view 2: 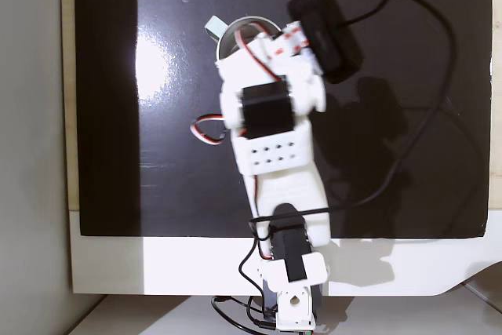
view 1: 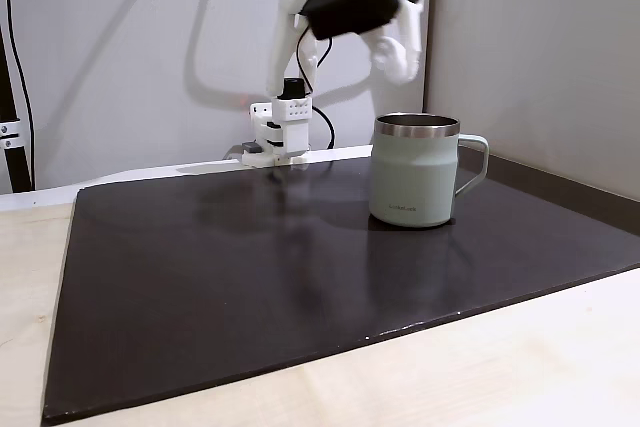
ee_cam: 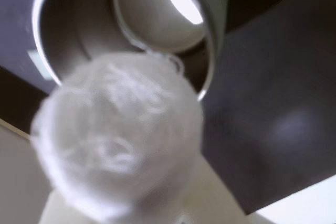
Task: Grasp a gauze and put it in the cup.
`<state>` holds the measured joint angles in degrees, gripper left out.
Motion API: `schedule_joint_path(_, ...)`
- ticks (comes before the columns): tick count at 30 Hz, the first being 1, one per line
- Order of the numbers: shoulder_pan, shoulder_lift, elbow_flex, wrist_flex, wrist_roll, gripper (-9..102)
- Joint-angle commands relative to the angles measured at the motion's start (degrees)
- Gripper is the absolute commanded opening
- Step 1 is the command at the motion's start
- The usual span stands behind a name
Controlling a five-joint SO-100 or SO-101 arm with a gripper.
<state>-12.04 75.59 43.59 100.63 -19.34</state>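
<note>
Item, my wrist view: gauze (ee_cam: 118,140), blurred, directly over the open cup (ee_cam: 131,30). Tool grip state: shut on the gauze. Cup upright on dark mat (view 1: 300,277).

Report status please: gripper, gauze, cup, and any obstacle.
Gripper shut on gauze, high above the mat. Cup upright, open mouth just below the gauze in the wrist view. No obstacle seen between them.
</note>
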Motion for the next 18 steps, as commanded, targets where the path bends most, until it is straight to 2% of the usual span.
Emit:
schedule_joint_path(1, -3.34, -0.53, -3.69, 0.26, 2.20, 0)
schedule_joint_path(8, -4.57, -2.20, -3.25, 0.35, 4.22, 0)
schedule_joint_path(18, 0.09, -7.47, -6.68, 0.18, 6.33, 0)
